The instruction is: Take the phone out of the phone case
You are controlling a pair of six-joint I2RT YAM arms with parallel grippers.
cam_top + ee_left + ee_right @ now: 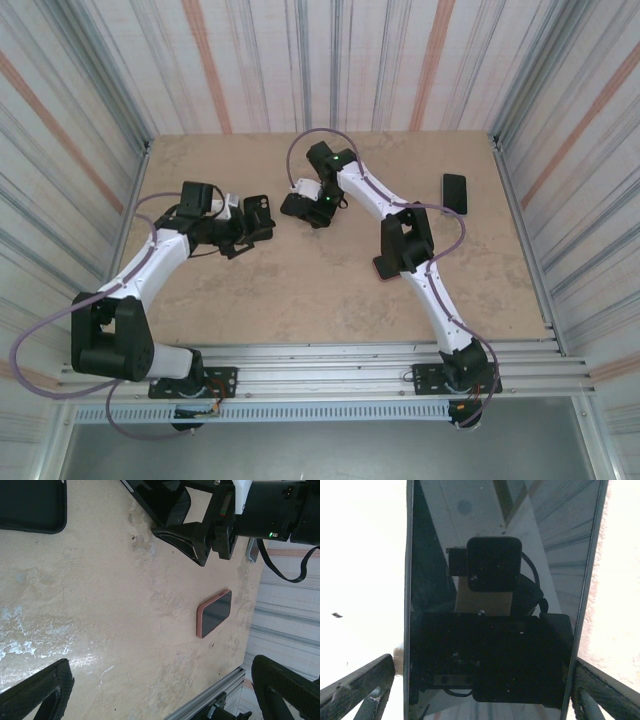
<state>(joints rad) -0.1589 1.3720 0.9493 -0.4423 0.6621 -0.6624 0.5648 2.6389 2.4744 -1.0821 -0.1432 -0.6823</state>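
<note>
My right fingers (360, 682) straddle black phone (545, 530), apart, seemingly unclamped; must centre, squeeze edges evenly. Left fingers (40, 692) spread.

On a beige table (300, 290) seen from above, a black phone case (259, 214) lies by the left gripper (245, 236), a pink-cased phone (384, 267) partly under the right arm (432, 292).

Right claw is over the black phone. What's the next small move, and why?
Probably close the right claw gently on the black phone. Its fingers stand open on either side of the phone's long edges, and the phone sits roughly centred between them.
</note>
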